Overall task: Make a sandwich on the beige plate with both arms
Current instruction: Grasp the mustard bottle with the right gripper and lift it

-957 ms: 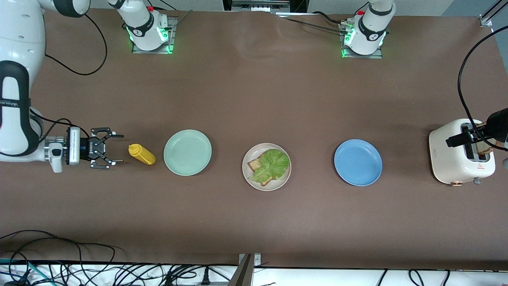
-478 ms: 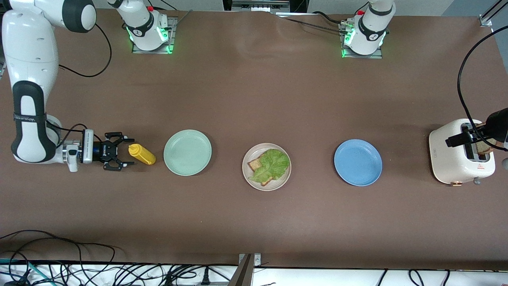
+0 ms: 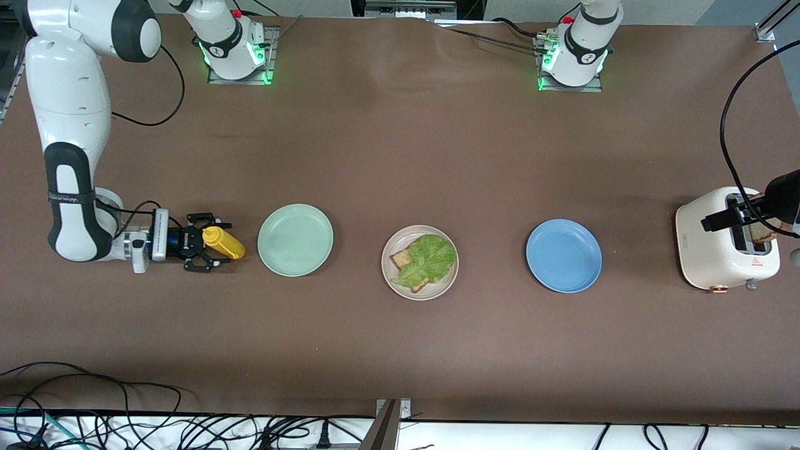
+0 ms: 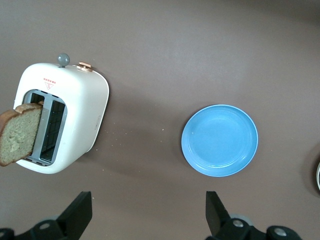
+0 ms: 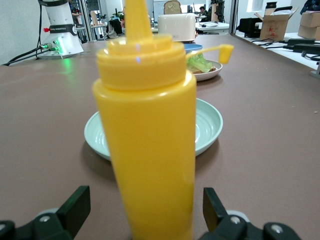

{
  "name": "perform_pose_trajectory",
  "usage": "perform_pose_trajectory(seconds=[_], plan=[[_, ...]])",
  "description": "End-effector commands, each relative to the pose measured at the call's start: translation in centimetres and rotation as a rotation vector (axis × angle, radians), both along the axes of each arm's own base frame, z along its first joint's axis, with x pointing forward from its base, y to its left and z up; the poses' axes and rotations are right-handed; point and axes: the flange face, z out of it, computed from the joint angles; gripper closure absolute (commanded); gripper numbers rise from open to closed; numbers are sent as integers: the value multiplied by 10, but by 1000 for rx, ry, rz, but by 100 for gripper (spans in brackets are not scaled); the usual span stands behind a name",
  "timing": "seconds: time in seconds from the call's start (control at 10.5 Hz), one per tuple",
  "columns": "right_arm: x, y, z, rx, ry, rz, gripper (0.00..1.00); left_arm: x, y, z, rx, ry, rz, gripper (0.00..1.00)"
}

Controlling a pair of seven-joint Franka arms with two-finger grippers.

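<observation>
The beige plate (image 3: 439, 288) lies mid-table with one brown bread slice (image 3: 402, 258) under a green lettuce leaf (image 3: 430, 257); the plate (image 5: 216, 70) also shows in the right wrist view. A second bread slice (image 3: 761, 232) (image 4: 19, 134) sticks out of the white toaster (image 3: 719, 250) (image 4: 80, 115) at the left arm's end. My left gripper (image 3: 725, 218) (image 4: 148, 210) hangs open above the table beside the toaster, holding nothing. My right gripper (image 3: 217, 244) (image 5: 145, 210) is open, low at the table, its fingers on either side of an upright yellow squeeze bottle (image 3: 224, 243) (image 5: 150, 140).
A mint-green plate (image 3: 295, 240) (image 5: 207, 125) lies between the bottle and the beige plate. A blue plate (image 3: 564, 255) (image 4: 220, 140) lies between the beige plate and the toaster. Cables run along the table edge nearest the front camera.
My right gripper has slid toward the yellow bottle until its open fingers flank it. The left arm has not moved.
</observation>
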Motion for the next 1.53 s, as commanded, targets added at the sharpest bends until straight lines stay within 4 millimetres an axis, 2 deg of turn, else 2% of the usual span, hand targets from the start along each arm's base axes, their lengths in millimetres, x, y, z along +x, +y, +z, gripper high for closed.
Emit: perform_pose_trajectory(seconds=[0.0, 0.1, 0.19, 0.29, 0.38, 0.48, 0.67, 0.77, 1.05, 1.24, 1.44], plan=[[5, 2, -2, 3, -10, -13, 47, -2, -3, 3, -18, -1, -10, 0], [6, 3, -1, -1, -15, -13, 84, -2, -3, 1, -19, 2, -10, 0], [12, 5, 9, -24, -32, -19, 100, -2, -2, 1, -20, 2, -13, 0], [23, 19, 28, -73, -40, -19, 100, -2, -2, 1, -20, 2, -15, 0], [34, 39, 59, -177, -4, -13, 100, -2, -1, 1, -20, 2, -13, 0], [39, 60, 90, -353, 87, 8, 100, -2, 0, 1, -19, 2, -12, 0], [41, 115, 135, -581, 294, -55, 100, -2, 0, 2, -19, 0, -11, 0], [43, 145, 147, -667, 324, -115, 100, -2, 0, 1, -18, 2, -13, 0], [38, 228, 165, -854, 407, -231, 100, -2, 0, 1, -18, 2, -12, 0], [38, 296, 182, -1015, 411, -322, 100, -2, 0, 1, -19, 2, -12, 0], [25, 367, 187, -1202, 405, -402, 100, -2, -2, 1, -20, 2, -12, 0]])
